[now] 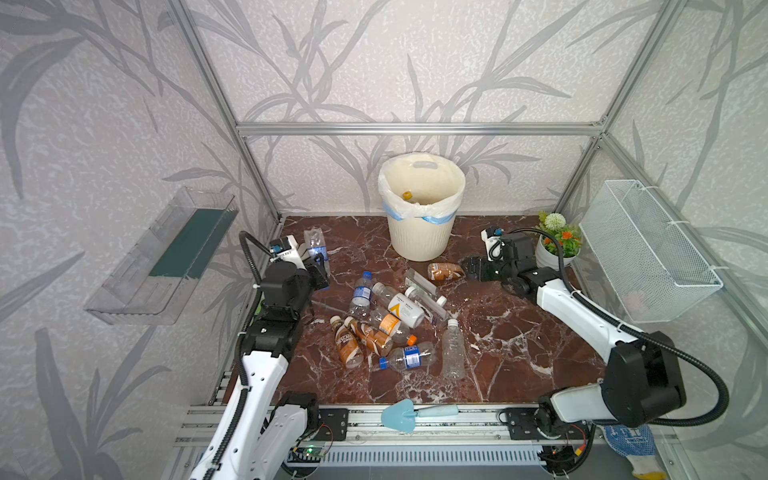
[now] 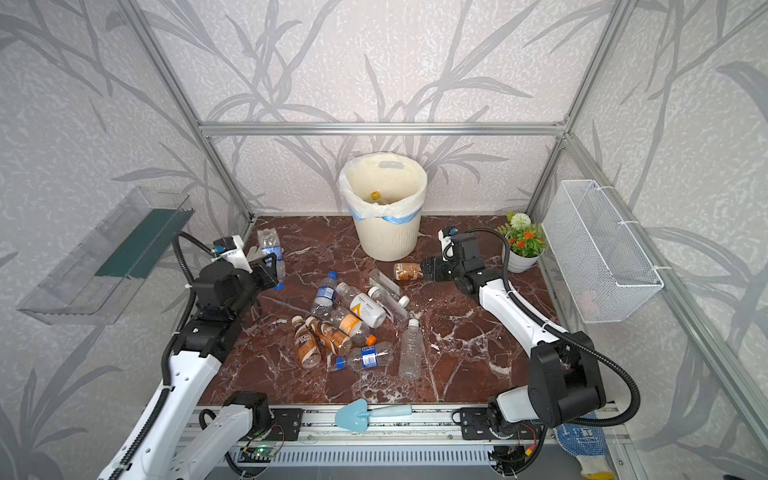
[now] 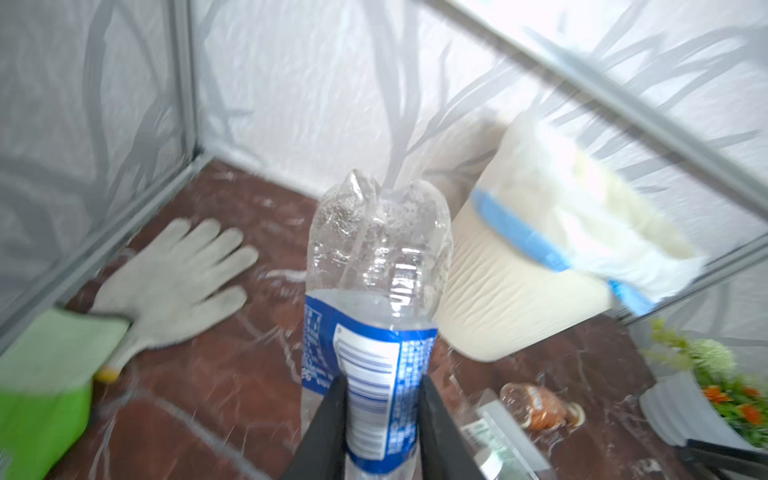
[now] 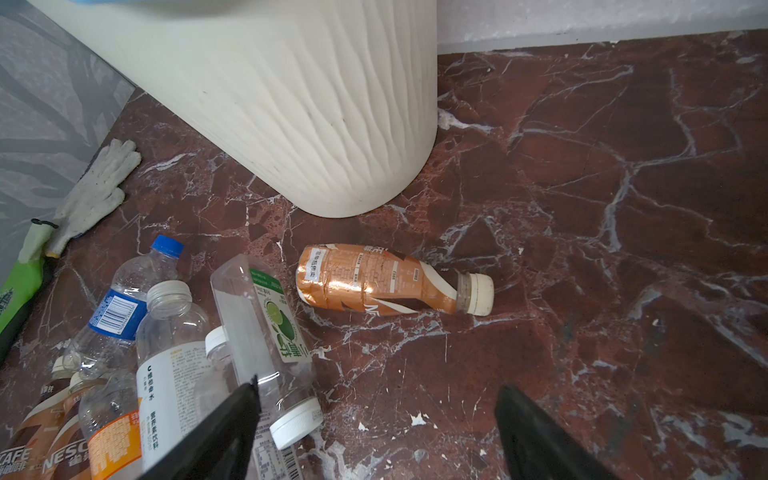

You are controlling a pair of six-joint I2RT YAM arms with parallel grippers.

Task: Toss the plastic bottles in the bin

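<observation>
The crumpled clear plastic bottle with a blue-and-white label (image 3: 374, 316) is being gripped across its label by the left gripper (image 3: 381, 380), whose jaws are being held closed on it. It is being held clear of the red-brown marble-patterned tabletop (image 1: 519, 332) near the rear left corner, well left of the cream-white ribbed round bin (image 1: 419, 241). The right gripper (image 4: 378, 386) is being held low over the tabletop with its jaws wide apart and nothing between them. It is pointing at the brown-labelled bottle with a white cap (image 4: 374, 282), which is lying on its side near the bin's base without touching it. The bin's interior is being shown in both top views only: an orange-capped bottle (image 1: 407, 195) is lying inside the white liner. The wrist views are showing only the bin's outer wall. The remaining plastic bottles (image 1: 386, 324) are lying heaped at mid-table. Their printed labels are being resolved in the right wrist view alone, including a lime picture on a square clear bottle (image 4: 266, 332). A white knitted glove (image 3: 174, 274) is being shown plainly in both wrist views, lying flat by the left wall.
</observation>
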